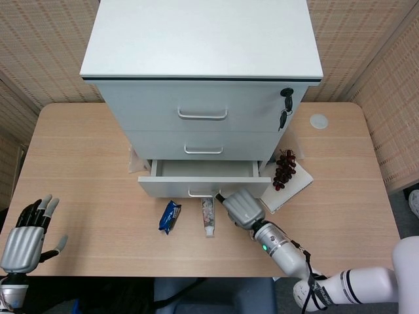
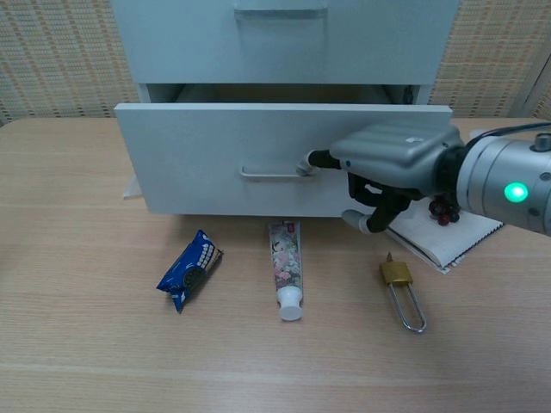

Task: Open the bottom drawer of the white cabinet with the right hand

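Observation:
The white cabinet (image 1: 203, 52) stands at the back of the table. Its bottom drawer (image 2: 215, 163) is pulled partway out, and the bare inside (image 1: 203, 169) shows from the head view. My right hand (image 2: 392, 159) is at the drawer front, one finger hooked behind the right end of the metal handle (image 2: 271, 173) and the others curled under. The head view shows the same right hand (image 1: 241, 208) just in front of the drawer. My left hand (image 1: 26, 235) hangs at the table's near left corner, fingers spread and holding nothing.
In front of the drawer lie a blue snack packet (image 2: 189, 268), a toothpaste tube (image 2: 287, 267) partly under the drawer front, and a brass padlock (image 2: 400, 284). Grapes (image 1: 284, 169) rest on a white pad right of the cabinet. Keys (image 1: 285, 104) hang in the top lock.

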`<state>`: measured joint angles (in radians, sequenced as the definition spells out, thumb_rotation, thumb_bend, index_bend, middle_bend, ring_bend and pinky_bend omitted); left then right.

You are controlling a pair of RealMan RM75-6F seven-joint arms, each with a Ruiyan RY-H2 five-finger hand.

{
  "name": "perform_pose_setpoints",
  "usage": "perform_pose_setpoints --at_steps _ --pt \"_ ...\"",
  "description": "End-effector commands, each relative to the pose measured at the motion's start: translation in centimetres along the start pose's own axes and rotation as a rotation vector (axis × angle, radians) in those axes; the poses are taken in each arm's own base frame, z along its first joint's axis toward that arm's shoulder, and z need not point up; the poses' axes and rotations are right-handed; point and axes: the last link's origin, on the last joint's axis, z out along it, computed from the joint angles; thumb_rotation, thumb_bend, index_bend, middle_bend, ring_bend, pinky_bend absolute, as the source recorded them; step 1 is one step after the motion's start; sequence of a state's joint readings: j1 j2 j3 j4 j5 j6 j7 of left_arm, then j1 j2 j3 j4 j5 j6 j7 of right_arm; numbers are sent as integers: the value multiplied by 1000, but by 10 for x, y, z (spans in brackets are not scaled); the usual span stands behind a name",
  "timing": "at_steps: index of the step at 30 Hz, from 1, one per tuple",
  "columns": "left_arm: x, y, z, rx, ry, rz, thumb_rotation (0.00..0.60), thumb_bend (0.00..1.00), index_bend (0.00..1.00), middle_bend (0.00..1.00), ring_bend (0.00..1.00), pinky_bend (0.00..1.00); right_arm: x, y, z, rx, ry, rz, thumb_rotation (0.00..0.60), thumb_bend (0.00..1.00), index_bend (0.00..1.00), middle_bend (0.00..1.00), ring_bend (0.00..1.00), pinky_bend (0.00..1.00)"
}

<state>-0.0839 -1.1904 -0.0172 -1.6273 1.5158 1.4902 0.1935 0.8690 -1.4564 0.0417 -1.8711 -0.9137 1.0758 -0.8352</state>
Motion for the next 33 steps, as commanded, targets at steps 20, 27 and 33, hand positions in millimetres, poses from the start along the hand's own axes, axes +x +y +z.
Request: perform_pose_setpoints --at_steps 20,27,33 --pt "0 -2 -2 3 4 0 600 312 26 0 0 93 -5 -25 -35 94 0 -55 600 431 179 872 916 898" --pt "0 -2 -2 0 5 0 600 313 26 0 0 93 -6 -31 -45 118 4 -61 600 431 180 873 916 898" --pt "0 -1 -2 -3 6 1 600 313 26 0 0 93 -6 -36 -53 135 7 -63 600 430 180 872 916 899"
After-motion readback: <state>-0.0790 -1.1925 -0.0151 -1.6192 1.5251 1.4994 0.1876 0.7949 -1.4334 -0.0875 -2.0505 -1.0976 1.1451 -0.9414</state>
